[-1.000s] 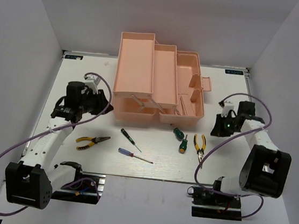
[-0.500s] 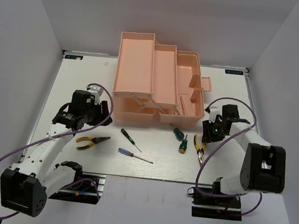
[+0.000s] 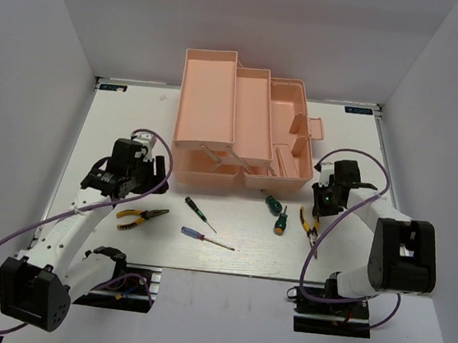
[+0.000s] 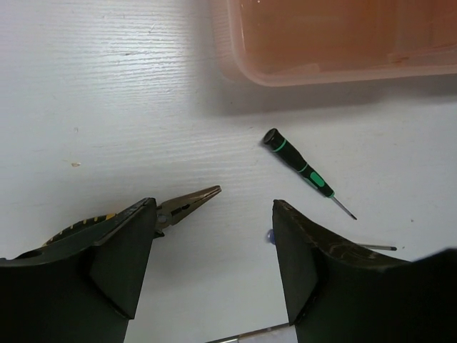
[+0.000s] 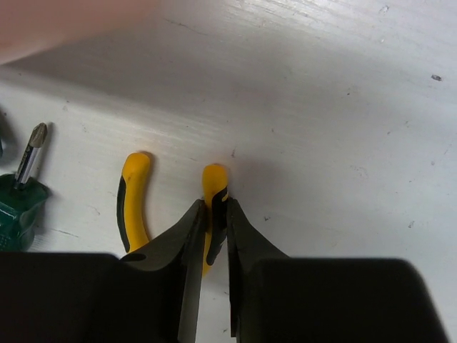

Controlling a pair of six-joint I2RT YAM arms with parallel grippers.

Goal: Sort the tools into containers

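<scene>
six tools out on a white table (image 3: 119, 118), all in front of an open salmon-pink toolbox (image 3: 242, 127) with tiered trays folded out and a lid handle on its right side. two purple cables (image 3: 355, 154) looping off the arms. two yellow-and-black pliers: left pliers (image 3: 141, 216) by the left arm, right pliers (image 3: 309, 224) by the right. two stubby green screwdrivers close together, far green screwdriver (image 3: 272, 203) and near green screwdriver (image 3: 280, 222), just left of the right pliers. two thin ones mid-table: black-green screwdriver (image 3: 198, 211) and blue-red screwdriver (image 3: 205, 237). left gripper (image 4: 214, 206) hovering low, jaws spread wide, metal nose of the left pliers showing between the fingers, handles mostly hidden behind one finger. right gripper (image 5: 214, 207) down on the right pliers, jaws pinching one yellow handle, the other handle free alongside.
</scene>
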